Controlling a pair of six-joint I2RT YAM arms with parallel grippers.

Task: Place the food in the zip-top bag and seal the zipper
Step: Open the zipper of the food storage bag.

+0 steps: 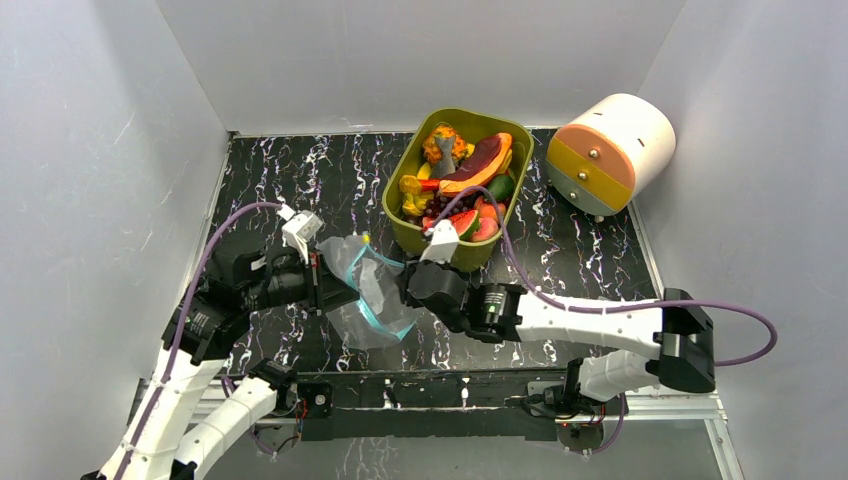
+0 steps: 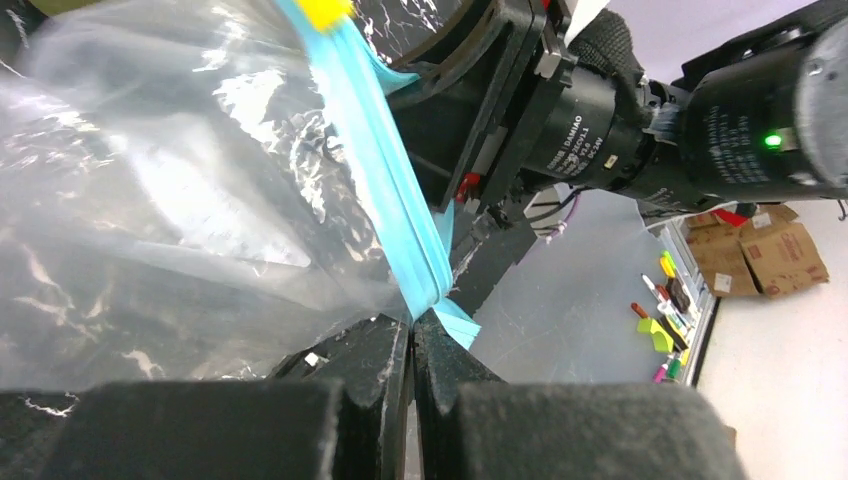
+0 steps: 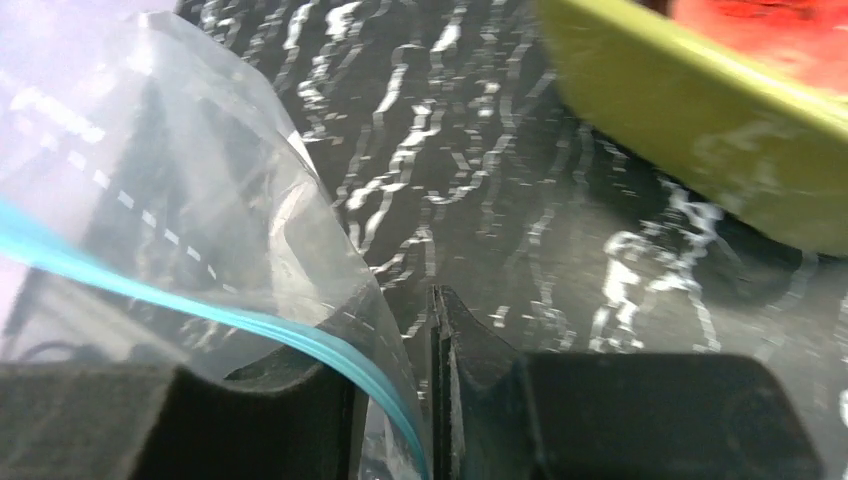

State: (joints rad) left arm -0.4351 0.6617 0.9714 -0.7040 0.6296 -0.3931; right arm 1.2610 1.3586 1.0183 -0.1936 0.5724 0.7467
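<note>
Two tools on one bag. The left tool (image 2: 412,330) is clamped shut, its tips nipping the zipper (image 2: 378,175) about midway along one side of the mouth. The right tool (image 3: 432,318) is nearly shut and still closing, with the film and teal strip of the zip-top bag (image 1: 365,322) running down between its fingers. The bag hangs crumpled between the two tools, low over the worktop (image 1: 290,180) and just in front of the olive tub (image 1: 402,215). We see no piece inside it. All the food (image 1: 465,175) sits heaped in the tub, a watermelon wedge (image 1: 470,222) nearest the bag.

Handling, our judgement:
- The bag is very light, limp and slick. It will not hold a shape, and the mouth gapes only while both tools keep the rim apart.
- The zipper is the one stiffer line, so it is the best place to hold. A grip on the bare film would probably slide or wrinkle.
- The yellow slider (image 2: 322,10) sits on the strip. It is probably the handle for sealing.
- The food is hard, smooth, light plastic. We would take each piece across its narrow width, and rounded pieces may squirt out of the tips.
- Freeing one tool to fetch food will probably let the mouth collapse.
</note>
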